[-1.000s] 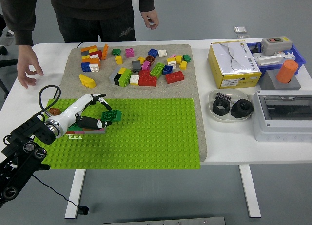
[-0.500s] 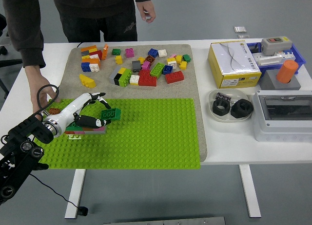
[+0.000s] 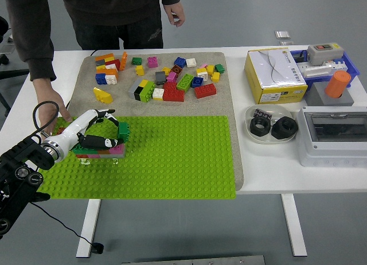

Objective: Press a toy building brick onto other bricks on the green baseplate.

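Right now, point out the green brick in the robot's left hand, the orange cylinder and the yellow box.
green brick (image 3: pixel 123 130), head view, on its visible top face beside the fingers.
orange cylinder (image 3: pixel 338 84), head view, on the middle of its side.
yellow box (image 3: pixel 275 74), head view, on its white top face.

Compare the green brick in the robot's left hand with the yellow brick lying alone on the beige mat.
Colour: the green brick is dark green; the yellow brick is yellow. State: the green brick is gripped in the left hand; the yellow brick lies free, untouched. Place: the green brick sits over the green baseplate by a low brick stack; the yellow brick rests on the beige mat. Both are small toy bricks.
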